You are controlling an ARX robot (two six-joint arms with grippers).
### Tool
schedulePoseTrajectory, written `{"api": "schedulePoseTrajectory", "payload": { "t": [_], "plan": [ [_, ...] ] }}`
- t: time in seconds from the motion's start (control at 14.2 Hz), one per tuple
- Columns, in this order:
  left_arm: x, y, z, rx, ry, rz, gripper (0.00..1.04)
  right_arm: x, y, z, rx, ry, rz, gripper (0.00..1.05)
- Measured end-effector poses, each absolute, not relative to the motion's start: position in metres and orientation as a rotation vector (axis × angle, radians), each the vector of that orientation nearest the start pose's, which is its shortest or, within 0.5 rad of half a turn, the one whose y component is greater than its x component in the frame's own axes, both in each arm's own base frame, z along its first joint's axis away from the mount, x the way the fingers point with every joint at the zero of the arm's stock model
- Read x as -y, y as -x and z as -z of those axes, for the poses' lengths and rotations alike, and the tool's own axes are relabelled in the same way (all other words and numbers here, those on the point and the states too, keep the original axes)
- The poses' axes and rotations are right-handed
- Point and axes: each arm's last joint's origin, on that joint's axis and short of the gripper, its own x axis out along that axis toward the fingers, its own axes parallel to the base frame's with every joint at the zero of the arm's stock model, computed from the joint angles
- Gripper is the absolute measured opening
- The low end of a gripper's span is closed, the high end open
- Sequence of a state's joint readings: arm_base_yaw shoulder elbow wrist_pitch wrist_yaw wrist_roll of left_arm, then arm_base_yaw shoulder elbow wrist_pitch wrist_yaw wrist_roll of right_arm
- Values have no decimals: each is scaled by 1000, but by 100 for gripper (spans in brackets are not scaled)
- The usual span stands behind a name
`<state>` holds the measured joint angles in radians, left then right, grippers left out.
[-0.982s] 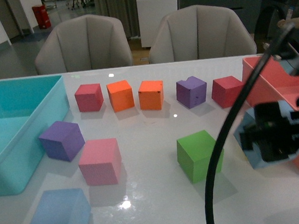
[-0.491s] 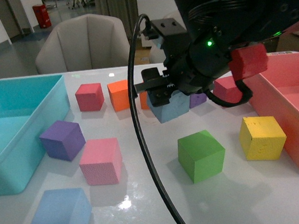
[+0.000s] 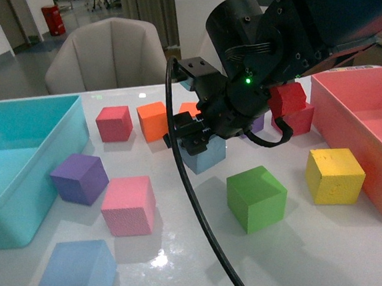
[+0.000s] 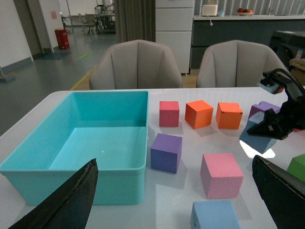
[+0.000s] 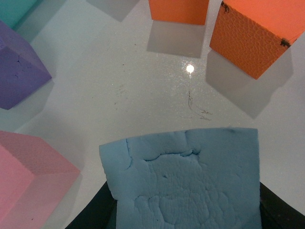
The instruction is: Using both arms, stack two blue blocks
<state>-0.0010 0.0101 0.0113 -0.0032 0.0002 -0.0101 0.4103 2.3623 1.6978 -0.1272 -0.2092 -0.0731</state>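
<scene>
1. Between the right gripper's [image 3: 192, 140] black fingers [image 5: 93, 214] sits one of the blue blocks. They are clamped on its opposite sides, hard enough that the foam face looks creased in the right wrist view.
2. That held block [image 3: 205, 154] is at the centre of the front frame, above the green cube [image 3: 256, 197] and in front of the orange cubes [image 3: 154, 121]. It is tilted, and I judge it to be clear of the table [image 3: 321, 252], though I can't see its underside.
3. A side grip makes sense to me: it leaves the bottom face free to land flat on the table as the base.
4. The resting blue block [image 3: 75, 277] sits flat in the lower left corner of the front frame, just below the pink cube [image 3: 127, 205] and well apart from the held one. Its top face is bare.
5. The left gripper [image 4: 174, 161] has its fingers spread wide on nothing. It faces the turquoise bin [image 4: 76, 169] and that resting block, so I take it to be waiting to lift that block.
6. The carry ends short of the pink cube, so I'd keep the load low and level it before release.
</scene>
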Motion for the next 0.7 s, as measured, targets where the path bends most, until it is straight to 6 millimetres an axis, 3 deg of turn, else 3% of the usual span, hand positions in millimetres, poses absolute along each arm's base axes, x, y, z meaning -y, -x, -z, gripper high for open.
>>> {"api": "schedulePoseTrajectory", "payload": {
  "t": [0.49,0.7],
  "plan": [
    [0,-98,-166,-2,10,1,98,-215,-483,-96,-849,163,-631,49],
    [0,-98,-166,-2,10,1,98,-218,-483,-93,-872,175,-634,81]
  ]
}}
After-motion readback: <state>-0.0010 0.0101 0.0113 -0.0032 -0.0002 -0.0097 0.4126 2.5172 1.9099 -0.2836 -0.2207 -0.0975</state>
